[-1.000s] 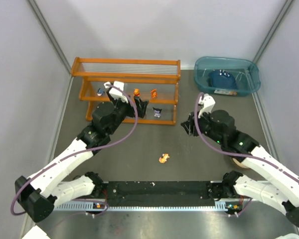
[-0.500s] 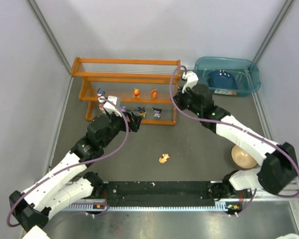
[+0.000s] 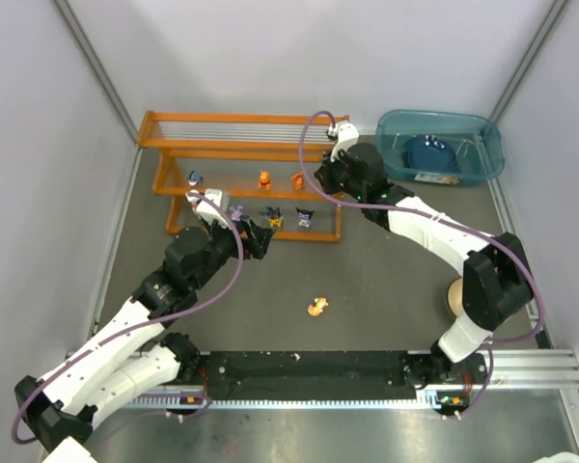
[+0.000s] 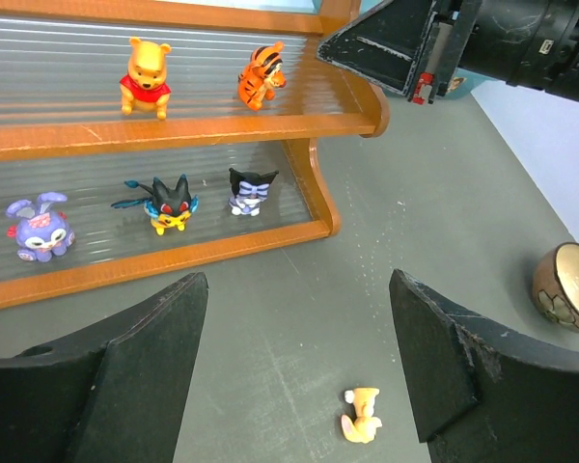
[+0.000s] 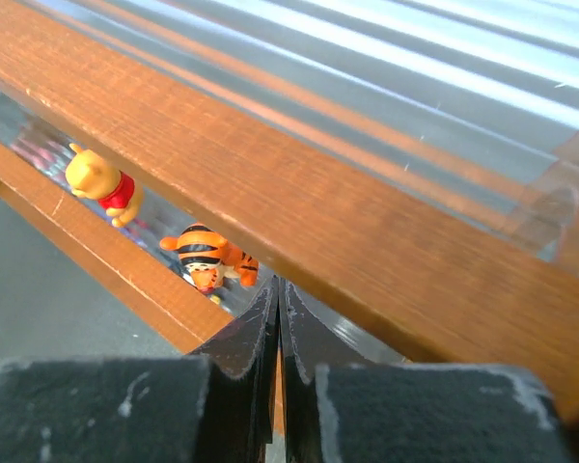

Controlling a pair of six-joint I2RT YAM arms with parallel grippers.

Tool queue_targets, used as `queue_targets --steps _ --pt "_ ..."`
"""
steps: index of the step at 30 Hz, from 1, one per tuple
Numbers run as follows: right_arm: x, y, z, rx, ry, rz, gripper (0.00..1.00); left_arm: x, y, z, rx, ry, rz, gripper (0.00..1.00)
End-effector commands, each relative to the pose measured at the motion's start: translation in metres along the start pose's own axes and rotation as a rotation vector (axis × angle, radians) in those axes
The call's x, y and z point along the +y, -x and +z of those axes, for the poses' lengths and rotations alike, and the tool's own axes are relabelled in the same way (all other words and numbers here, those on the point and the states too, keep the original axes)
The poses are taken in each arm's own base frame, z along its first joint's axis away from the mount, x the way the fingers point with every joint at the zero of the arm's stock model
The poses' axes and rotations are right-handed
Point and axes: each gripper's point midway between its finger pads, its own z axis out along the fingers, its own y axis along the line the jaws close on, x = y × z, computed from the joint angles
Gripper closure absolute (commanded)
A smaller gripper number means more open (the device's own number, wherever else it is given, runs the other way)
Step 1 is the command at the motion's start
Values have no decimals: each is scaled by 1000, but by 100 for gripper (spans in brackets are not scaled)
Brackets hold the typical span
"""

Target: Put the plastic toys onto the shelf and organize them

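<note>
The orange shelf (image 3: 241,145) stands at the back left. On its middle tier are a blue toy (image 3: 195,177), a yellow bear (image 3: 264,179) and an orange tiger (image 3: 297,180). On the lowest tier are a purple toy (image 3: 236,211), a black one (image 3: 272,219) and a dark one (image 3: 304,218). A small orange toy (image 3: 317,308) lies on its side on the floor, also in the left wrist view (image 4: 362,415). My left gripper (image 3: 261,236) is open and empty in front of the shelf. My right gripper (image 3: 318,181) is shut and empty, its tips (image 5: 277,285) just right of the tiger (image 5: 207,258).
A teal bin (image 3: 482,130) with a dark blue item (image 3: 429,152) stands at the back right. A wooden bowl (image 4: 567,286) sits on the floor at the right, partly hidden by my right arm in the top view. Grey walls close both sides.
My right arm has swung left from the middle of the table to the shelf's right end, by the tiger. My left gripper has drawn back from the shelf's lowest tier.
</note>
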Motion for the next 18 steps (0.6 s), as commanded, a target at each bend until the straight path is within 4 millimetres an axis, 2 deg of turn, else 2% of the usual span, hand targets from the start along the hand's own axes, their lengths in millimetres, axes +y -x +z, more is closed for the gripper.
queue_targets --steps 1,6,18 --pt "-2 30 13 -85 -10 -31 100 2 8 -3 -27 13 -1 19" --pt "-10 23 27 -64 -41 -59 100 4 10 -2 -29 29 12 19" --pt "-18 7 39 -39 -67 -83 100 4 11 2 -20 36 21 19"
